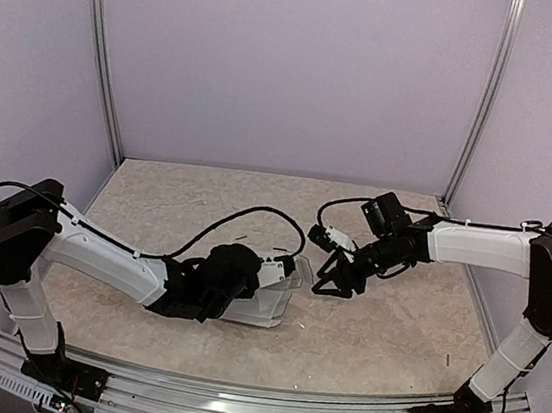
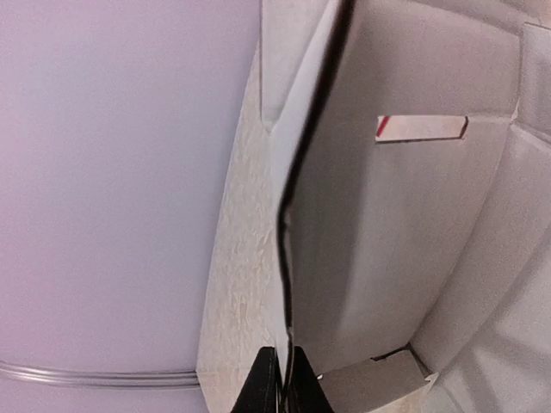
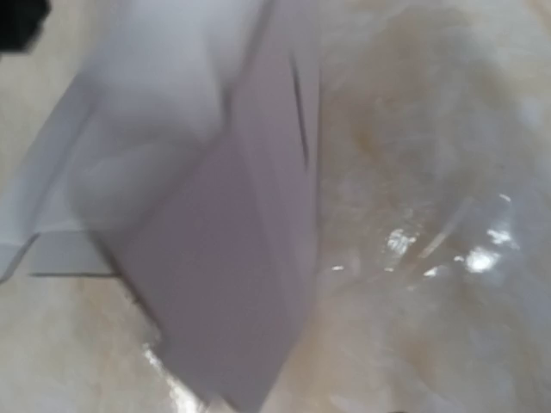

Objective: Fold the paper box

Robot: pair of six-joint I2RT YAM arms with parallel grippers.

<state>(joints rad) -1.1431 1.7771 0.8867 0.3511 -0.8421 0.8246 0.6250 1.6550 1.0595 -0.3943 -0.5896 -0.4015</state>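
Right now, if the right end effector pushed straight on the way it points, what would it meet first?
Most likely the paper box, at its raised end flap, which the left end effector pinches. The right end effector points at it across a gap, though the blurred wrist view leaves depth unclear.

The pale grey-white thin-card paper box is held half-folded over the counter, just below the middle of the top view. Its base is flat and one flap is raised at its upper right end. In the left wrist view its grey inner panels fill the right half, with a narrow slot near the top. One upright wall, seen edge-on, is pinched in the left gripper at the bottom edge. The right wrist view shows it only blurred.
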